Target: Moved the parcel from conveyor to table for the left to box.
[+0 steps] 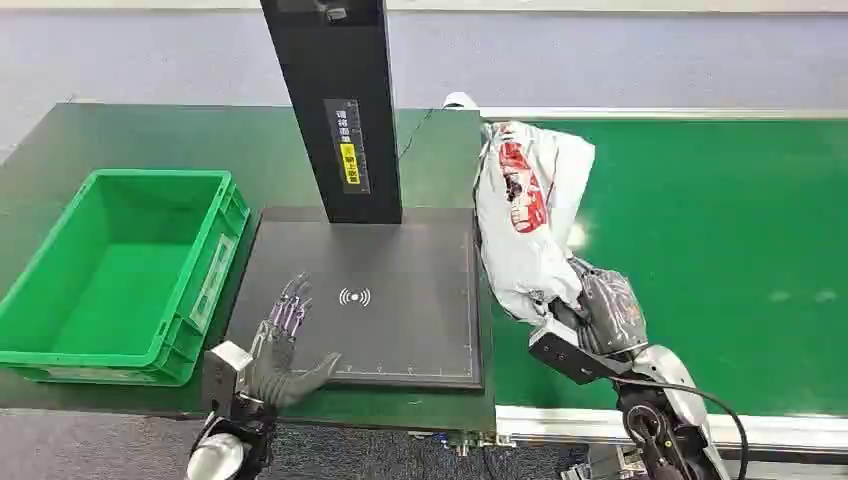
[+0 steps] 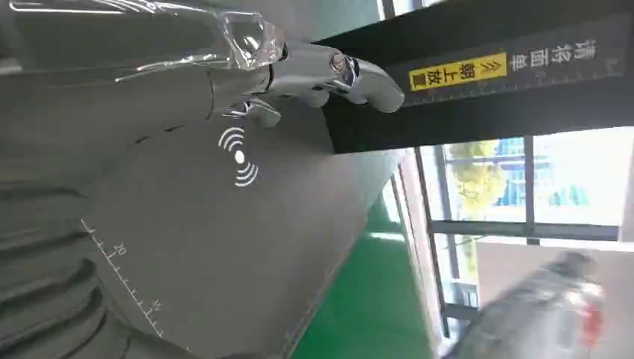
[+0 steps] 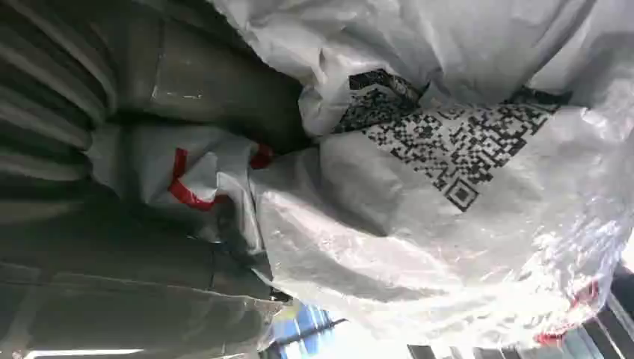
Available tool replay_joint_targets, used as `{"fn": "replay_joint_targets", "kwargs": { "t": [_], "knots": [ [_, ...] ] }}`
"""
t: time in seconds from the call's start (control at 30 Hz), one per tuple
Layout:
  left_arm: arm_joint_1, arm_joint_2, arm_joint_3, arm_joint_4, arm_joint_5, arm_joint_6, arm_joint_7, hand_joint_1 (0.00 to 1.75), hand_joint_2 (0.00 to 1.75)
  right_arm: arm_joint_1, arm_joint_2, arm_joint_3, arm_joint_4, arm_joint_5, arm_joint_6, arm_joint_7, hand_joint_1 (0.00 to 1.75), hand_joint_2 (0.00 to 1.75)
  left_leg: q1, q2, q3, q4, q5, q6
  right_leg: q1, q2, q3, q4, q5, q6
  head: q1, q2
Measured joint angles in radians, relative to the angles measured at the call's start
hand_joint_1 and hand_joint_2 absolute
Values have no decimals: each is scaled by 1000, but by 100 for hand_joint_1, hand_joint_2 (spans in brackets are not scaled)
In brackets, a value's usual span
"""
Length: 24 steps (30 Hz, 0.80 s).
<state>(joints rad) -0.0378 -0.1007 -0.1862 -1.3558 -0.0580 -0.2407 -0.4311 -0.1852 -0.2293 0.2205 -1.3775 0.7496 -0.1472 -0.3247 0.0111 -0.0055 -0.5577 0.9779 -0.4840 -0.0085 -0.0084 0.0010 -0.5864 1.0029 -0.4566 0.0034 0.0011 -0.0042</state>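
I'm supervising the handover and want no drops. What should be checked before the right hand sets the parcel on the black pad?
1. Right hand grips the parcel: ok.
2. Parcel lifted off the conveyor belt: cannot tell.
3. Black pad has bare room for the parcel: ok.
4. Left hand out of the drop zone: not ok, it is over the pad's near corner.
5. Green crate empty for boxing: ok.
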Motion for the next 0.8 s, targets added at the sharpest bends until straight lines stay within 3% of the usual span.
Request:
{"fn": "replay_joint_targets", "kwargs": {
  "t": [0.2,0.47,0.63,0.8],
  "knots": [
    [-37,-1,-3,27,11,10,-49,0,175,-12,-8,124,11,81,251,-49,175,175,0,0,-1,0,0,0,0,0,0,0,0,0,1,0],
    [-72,-2,-16,51,34,32,-53,0,175,-135,-22,340,171,57,314,-92,175,175,0,0,-1,0,0,0,0,0,0,0,0,0,1,0],
    [-114,-3,-52,73,53,54,-54,0,175,-272,27,550,364,-13,356,-114,175,175,0,1,2,0,0,0,0,1,1,0,0,0,0,0],
    [-128,-4,-76,85,60,61,-54,0,175,-346,66,648,462,-23,354,-103,175,175,1,11,8,0,-2,-2,1,11,4,0,0,0,1,0]
  ]
}}
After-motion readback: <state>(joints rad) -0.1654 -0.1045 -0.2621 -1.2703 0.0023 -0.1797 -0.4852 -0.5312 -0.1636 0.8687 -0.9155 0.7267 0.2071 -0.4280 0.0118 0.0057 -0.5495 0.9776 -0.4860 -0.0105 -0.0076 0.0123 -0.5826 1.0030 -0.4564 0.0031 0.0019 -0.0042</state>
